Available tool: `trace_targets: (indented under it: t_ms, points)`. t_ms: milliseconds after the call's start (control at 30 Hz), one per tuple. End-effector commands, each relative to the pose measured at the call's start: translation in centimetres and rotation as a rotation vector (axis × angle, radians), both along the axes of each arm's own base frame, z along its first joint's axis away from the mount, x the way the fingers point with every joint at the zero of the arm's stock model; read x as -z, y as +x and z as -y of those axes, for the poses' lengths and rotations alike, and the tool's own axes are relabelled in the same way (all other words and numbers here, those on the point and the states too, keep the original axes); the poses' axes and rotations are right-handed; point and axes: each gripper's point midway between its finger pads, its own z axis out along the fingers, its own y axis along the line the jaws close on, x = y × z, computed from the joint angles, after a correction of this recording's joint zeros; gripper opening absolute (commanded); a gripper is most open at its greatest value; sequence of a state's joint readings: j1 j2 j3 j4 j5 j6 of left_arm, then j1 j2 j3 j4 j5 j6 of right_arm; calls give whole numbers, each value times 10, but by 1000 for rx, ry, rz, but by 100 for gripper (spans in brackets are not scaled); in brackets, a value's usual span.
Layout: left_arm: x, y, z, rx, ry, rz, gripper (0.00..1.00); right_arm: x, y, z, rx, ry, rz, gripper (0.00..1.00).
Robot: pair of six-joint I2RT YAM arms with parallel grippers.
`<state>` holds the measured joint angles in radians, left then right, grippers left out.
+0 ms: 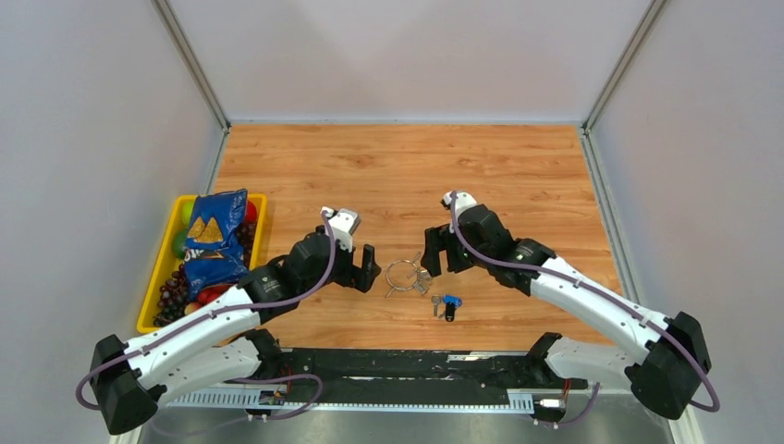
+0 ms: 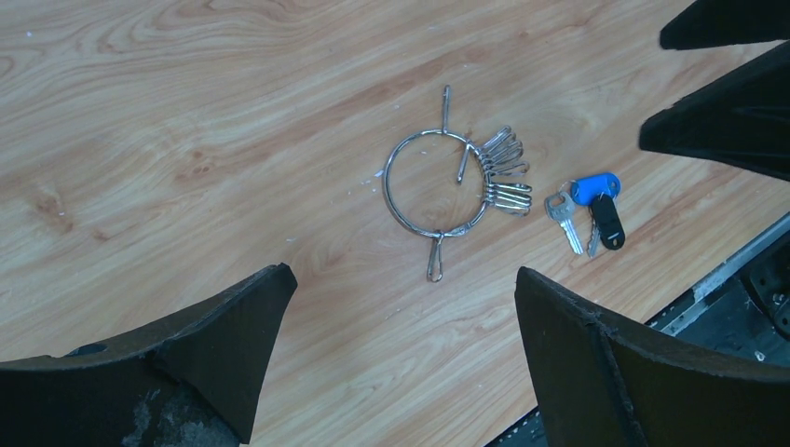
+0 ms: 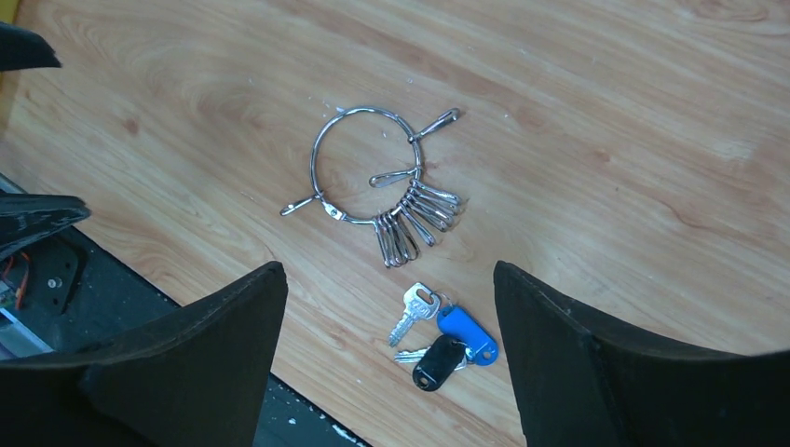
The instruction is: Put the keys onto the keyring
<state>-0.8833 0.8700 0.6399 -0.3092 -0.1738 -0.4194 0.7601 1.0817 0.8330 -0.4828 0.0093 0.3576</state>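
Just beside the keyring [image 3: 415, 212], on the side nearer the arm bases, the keys [image 3: 454, 333] are lying in a tight bunch on the bench [image 1: 407, 166]. The blue head, the black head and the plain silver one are touching, and none is sitting on the ring yet. I am hovering both tools either side of the ring: the left tool [image 2: 401, 284] is gaping wide and carrying nothing, and the right tool [image 3: 388, 272] is doing the same.

I am expecting trouble from how flat everything is lying. The thin wire is likely to skate across the wood if a finger nudges it, and pinching one key is likely to drag its neighbours. The ring's dangling clips could also swing into the way.

Well apart from the keyring, on the left arm's side, a yellow tray [image 1: 146, 310] is holding a blue snack bag [image 1: 214, 236], dark grapes [image 1: 171, 291] and a green fruit [image 1: 185, 215].
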Motion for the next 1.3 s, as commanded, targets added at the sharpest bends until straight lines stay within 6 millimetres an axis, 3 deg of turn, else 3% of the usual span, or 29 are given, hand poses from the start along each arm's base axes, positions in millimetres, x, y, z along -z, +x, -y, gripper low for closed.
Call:
trace_targets:
  t_ms: [0, 133, 400, 533, 833, 967, 1100, 1267]
  points:
    - [-6, -2, 1, -10, -51, 10, 100, 16, 7, -11, 11, -23, -23, 82]
    - [-2, -7, -2, -9, -59, -8, 100, 39, 5, -17, 10, -73, -76, 75]
    - [1, -15, -9, -15, -80, -16, 100, 59, -16, -52, -100, -178, -56, 67]
    - [-1, -17, -10, -16, -90, -16, 100, 66, -19, -58, -114, -211, -49, 49]
    - [1, -22, -19, -37, -108, -18, 100, 83, -35, -73, -196, -280, -31, 24]
    - [-2, -22, -22, -49, -117, -10, 100, 91, -37, -85, -188, -288, -52, 23]
    - [-5, -22, -25, -62, -119, -1, 100, 87, -33, -90, -124, -257, -56, 24]
    - [-6, -23, -28, -65, -121, 2, 100, 85, -37, -80, -120, -268, -43, 27]
